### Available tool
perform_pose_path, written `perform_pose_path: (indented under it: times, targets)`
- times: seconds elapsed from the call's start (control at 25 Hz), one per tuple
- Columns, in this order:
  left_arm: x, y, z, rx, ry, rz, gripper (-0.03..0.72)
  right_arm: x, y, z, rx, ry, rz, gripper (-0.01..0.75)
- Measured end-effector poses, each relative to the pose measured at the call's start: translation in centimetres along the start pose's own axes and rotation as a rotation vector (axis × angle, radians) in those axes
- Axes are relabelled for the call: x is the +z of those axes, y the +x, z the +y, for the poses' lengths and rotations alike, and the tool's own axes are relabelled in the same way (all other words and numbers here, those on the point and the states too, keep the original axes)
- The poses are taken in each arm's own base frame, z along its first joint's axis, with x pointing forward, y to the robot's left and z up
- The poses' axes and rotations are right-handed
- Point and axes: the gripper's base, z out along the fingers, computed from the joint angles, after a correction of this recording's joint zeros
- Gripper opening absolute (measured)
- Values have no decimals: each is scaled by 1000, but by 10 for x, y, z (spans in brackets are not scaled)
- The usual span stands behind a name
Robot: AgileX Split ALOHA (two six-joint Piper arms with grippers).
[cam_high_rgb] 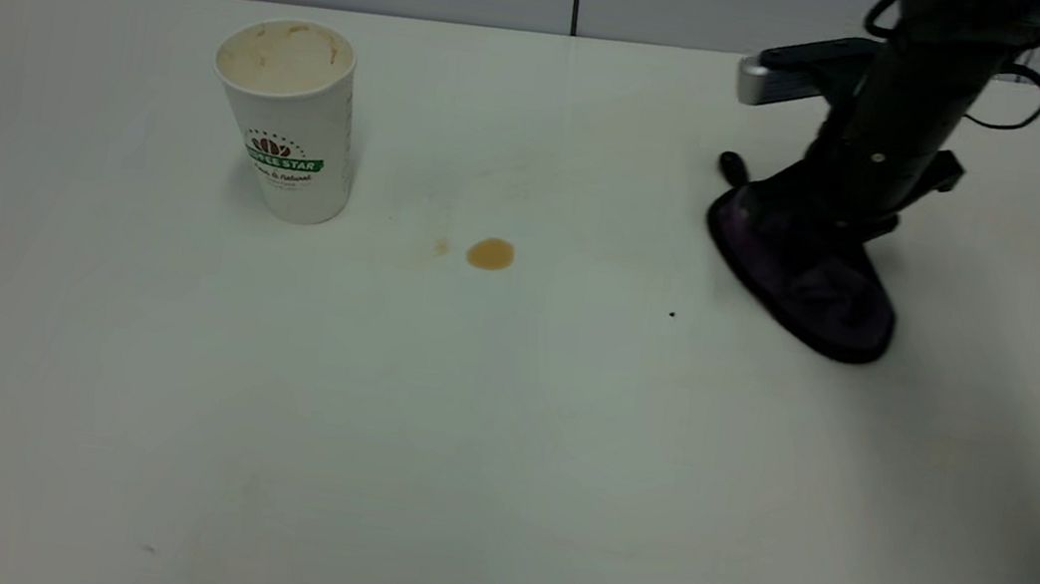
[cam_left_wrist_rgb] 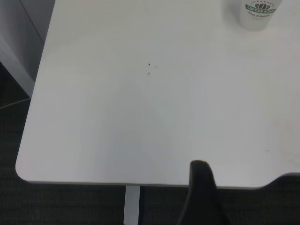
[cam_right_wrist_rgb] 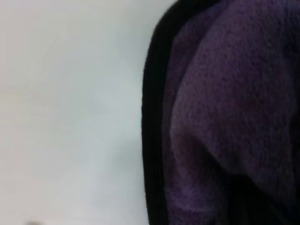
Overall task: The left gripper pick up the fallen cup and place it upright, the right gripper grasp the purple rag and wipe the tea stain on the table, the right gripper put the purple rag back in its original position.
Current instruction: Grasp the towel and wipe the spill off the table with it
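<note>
R gripper [cam_high_rgb: 826, 217] down on purple rag [cam_high_rgb: 821, 292], finger state unclear, cup [cam_high_rgb: 287, 116] upright, tea stain [cam_high_rgb: 490, 253] btwn them

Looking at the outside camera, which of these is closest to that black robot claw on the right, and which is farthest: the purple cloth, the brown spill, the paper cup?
Measured from the right gripper in the exterior view:
1. The purple rag, directly under the gripper at the table's right.
2. The tea stain, near the middle of the table.
3. The cup, standing upright at the left, beyond the stain.
</note>
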Motion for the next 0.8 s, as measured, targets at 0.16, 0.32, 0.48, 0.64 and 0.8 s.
perform_pose_path:
  times: [0.16, 0.32, 0.48, 0.64, 0.8]
  targets:
    - [0, 0, 0, -1, 0, 0, 564, 1, -12, 47, -55, -48, -29, 82]
    - [0, 0, 0, -1, 0, 0, 564, 2, -26, 86, -113, -80, -74, 82]
    - [0, 0, 0, -1, 0, 0, 564, 11, -34, 113, -146, -111, -96, 82]
    - [0, 0, 0, -1, 0, 0, 564, 16, -44, 128, -147, -139, -127, 82]
    - [0, 0, 0, -1, 0, 0, 564, 19, -51, 137, -126, -181, -124, 82]
